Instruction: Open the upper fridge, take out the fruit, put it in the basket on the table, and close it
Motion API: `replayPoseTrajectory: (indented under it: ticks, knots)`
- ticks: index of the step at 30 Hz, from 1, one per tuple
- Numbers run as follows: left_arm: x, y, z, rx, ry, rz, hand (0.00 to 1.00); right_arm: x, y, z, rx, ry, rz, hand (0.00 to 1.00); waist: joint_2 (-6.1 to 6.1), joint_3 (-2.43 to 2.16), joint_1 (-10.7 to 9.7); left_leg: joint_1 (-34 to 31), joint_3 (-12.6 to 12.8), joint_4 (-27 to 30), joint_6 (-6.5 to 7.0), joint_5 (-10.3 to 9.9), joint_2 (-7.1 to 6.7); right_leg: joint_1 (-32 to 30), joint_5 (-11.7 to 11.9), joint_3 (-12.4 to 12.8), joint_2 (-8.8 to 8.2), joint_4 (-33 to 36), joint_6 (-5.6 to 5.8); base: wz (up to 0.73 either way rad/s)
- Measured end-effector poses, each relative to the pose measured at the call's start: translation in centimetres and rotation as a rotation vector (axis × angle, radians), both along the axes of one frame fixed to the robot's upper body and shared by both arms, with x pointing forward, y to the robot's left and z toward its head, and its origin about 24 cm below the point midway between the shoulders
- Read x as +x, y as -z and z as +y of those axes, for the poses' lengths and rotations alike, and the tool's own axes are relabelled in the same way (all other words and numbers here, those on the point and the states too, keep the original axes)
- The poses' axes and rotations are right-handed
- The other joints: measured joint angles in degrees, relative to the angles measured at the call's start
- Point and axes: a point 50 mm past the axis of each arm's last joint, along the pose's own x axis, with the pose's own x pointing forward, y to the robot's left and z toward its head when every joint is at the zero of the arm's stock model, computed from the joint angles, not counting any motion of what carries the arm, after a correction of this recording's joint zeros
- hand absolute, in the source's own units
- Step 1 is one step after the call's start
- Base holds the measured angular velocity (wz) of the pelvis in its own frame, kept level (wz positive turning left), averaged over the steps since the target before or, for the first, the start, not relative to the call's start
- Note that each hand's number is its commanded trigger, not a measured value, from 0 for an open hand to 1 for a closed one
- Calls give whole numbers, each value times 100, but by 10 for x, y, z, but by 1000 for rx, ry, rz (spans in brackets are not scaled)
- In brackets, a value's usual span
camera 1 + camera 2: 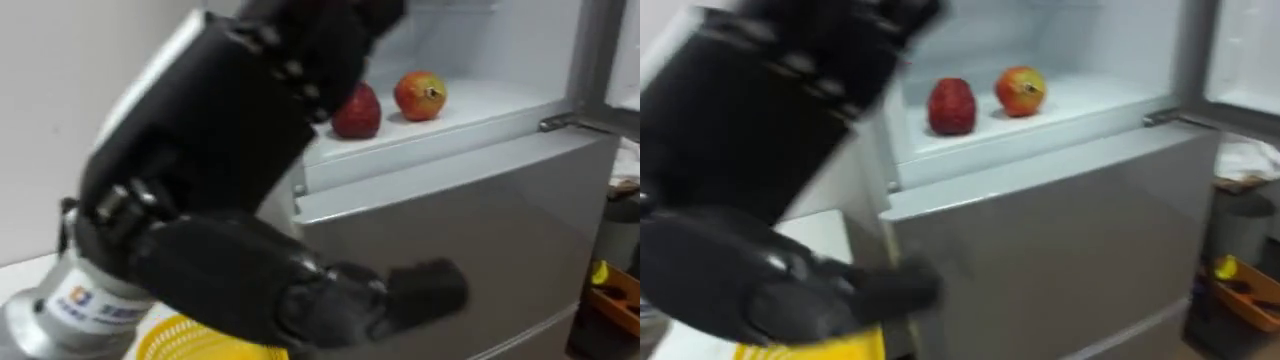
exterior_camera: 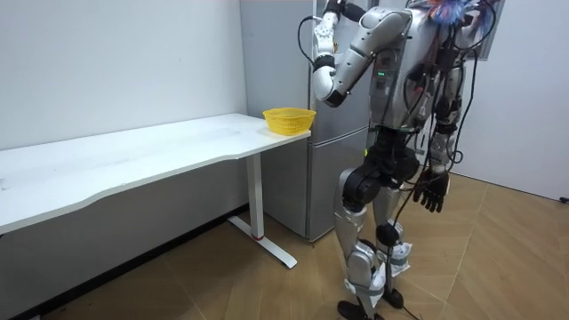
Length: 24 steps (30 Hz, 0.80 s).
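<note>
Partly, left hand (image 1: 320, 45), grip open, hides fruits (image 1: 420, 95), perhaps apples, on fridge shelf (image 1: 480, 105); right hand (image 2: 431, 191) slack.

No word, number or sign can be read on anything here. The only print is a small blue and orange mark (image 1: 82, 300) on the silver wrist of the left hand (image 1: 200, 255). It is too blurred to make out.
</note>
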Motion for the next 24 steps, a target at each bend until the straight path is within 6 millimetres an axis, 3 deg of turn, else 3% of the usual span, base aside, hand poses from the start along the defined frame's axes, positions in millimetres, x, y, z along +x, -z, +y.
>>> replayPoseTrajectory:
  ticks: [2,4,9,13,14,18,21,24]
  knots:
    - [0,1,11,-34,-116,2,0,6,1,2,-3,-29,-17,0,-119,3,92,-5,-159,20,-15,18,-4,77,-16,-131,-10,-19,-19,34]
    - [-1,1,16,-33,-209,-18,0,10,1,1,-21,-58,-33,0,-149,-14,214,-1,-194,14,-21,20,-4,88,-30,-197,-11,-10,-25,19]
    - [-7,-4,39,-116,-466,-66,0,15,0,1,-56,-110,-65,0,-71,-15,360,5,-396,1,-33,27,-5,163,-30,-408,-19,-3,-25,18]
    - [-19,-3,70,-243,-702,-90,0,4,0,2,-81,-102,-45,0,51,6,626,105,-501,-85,-49,37,-16,282,-31,-491,-7,-9,-24,2]
    - [-24,1,80,-257,-796,-87,0,-1,0,3,-81,-108,-29,0,83,-14,664,129,-548,-100,-52,37,-16,286,-34,-529,-5,-9,-22,14]
    - [-40,10,106,-285,-1072,-89,0,-9,0,6,-73,-115,-3,0,70,-7,742,195,-676,-108,-64,41,-37,401,-75,-784,-38,-16,-11,18]
    - [-56,17,127,-372,-1239,-84,0,-10,0,5,-75,-118,-4,0,50,4,915,196,-773,-97,-67,38,-65,462,-89,-919,-64,-60,-9,11]
    - [-70,37,146,-408,-1417,-16,0,-11,0,5,-74,-116,9,0,29,17,1098,155,-892,-39,-51,31,-145,496,-192,-1105,-137,-89,-29,20]
